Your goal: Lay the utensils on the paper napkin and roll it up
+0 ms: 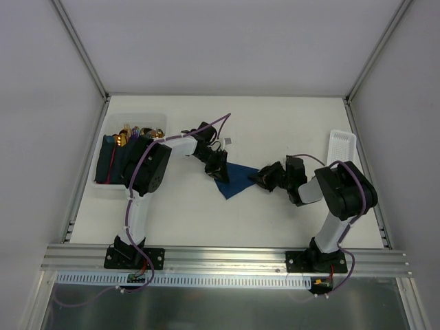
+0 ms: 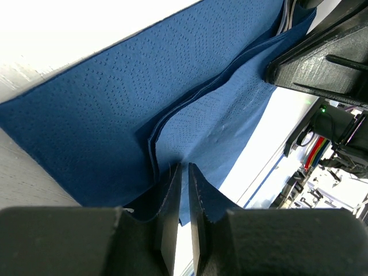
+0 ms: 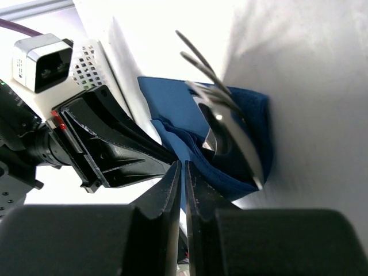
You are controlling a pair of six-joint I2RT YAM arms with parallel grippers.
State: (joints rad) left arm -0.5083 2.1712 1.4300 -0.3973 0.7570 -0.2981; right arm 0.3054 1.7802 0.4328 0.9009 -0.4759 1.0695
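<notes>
The dark navy paper napkin (image 1: 234,181) lies mid-table between my two grippers, partly folded over. In the right wrist view the napkin (image 3: 172,103) wraps round the silver utensils (image 3: 227,129), whose fork tines stick out past its edge. My left gripper (image 1: 217,167) is at the napkin's left side. Its jaws (image 2: 184,168) are shut on a fold of the napkin (image 2: 98,115). My right gripper (image 1: 264,177) is at the napkin's right corner, its jaws (image 3: 183,165) shut on the napkin's edge. In the top view the utensils are hidden.
A clear bin (image 1: 109,187) at the far left holds several dark blue rolls with gold cutlery heads (image 1: 135,133). A white perforated tray (image 1: 342,146) lies at the right edge. Metal frame rails run along both sides and the near edge.
</notes>
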